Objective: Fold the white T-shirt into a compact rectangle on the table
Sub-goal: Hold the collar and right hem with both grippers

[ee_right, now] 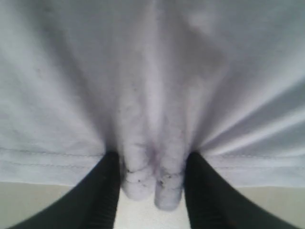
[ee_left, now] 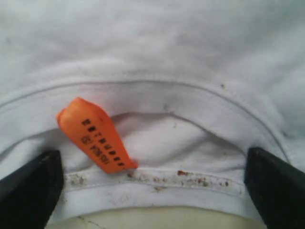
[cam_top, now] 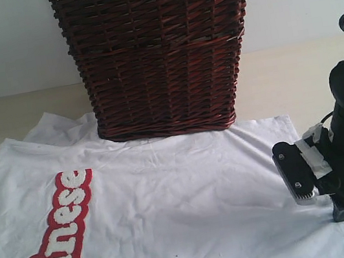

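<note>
The white T-shirt point(cam_top: 171, 207) lies spread flat on the table point(cam_top: 283, 85), its red patch with fuzzy white letters point(cam_top: 58, 238) at the lower left. At the shirt's right edge, my right gripper point(cam_top: 301, 182) is down on the cloth. In the right wrist view the right gripper point(ee_right: 152, 183) is closing on the hem, which bunches into two thick pleats point(ee_right: 138, 176) between its black fingers point(ee_right: 97, 195). My left gripper point(ee_left: 152, 191) is open, one finger point(ee_left: 28, 191) on each side of the collar band point(ee_left: 157, 183), beside the orange tag point(ee_left: 95, 138).
A dark brown wicker basket point(cam_top: 161, 59) with a lace-edged liner stands at the back, its base on the shirt's far edge. Bare tabletop shows just off the collar point(ee_left: 162, 220) and off the hem point(ee_right: 143, 214).
</note>
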{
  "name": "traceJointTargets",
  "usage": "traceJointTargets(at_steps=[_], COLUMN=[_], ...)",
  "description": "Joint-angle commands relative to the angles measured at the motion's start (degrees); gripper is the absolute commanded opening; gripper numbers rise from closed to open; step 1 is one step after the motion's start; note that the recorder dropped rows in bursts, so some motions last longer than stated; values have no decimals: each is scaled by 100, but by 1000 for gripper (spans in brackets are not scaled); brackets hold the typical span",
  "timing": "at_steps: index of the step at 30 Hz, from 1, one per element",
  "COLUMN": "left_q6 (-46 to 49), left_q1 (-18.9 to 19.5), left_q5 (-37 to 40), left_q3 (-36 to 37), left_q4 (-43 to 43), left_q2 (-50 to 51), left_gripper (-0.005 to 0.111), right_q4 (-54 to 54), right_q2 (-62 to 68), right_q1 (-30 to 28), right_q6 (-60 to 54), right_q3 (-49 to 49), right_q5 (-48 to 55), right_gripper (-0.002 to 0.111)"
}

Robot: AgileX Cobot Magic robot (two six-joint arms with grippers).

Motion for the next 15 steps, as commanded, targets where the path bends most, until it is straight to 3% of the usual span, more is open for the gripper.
traceJointTargets(at_steps=[1, 3, 15], left_q6=[9, 9, 9], left_q1=[8, 8, 8], left_q5=[-45, -45, -45], left_q3=[46, 46, 46], left_q4=[27, 27, 27], left_q2=[52, 52, 52], left_gripper=[105, 105, 105], right_q4=[-334, -334, -425], right_q2=[209, 209, 209], right_q1=[-24, -24, -24], right_q6=[-44, 19, 9], right_q3=[113, 113, 113], right_q5=[-96, -96, -365], right_gripper=[14, 0, 0])
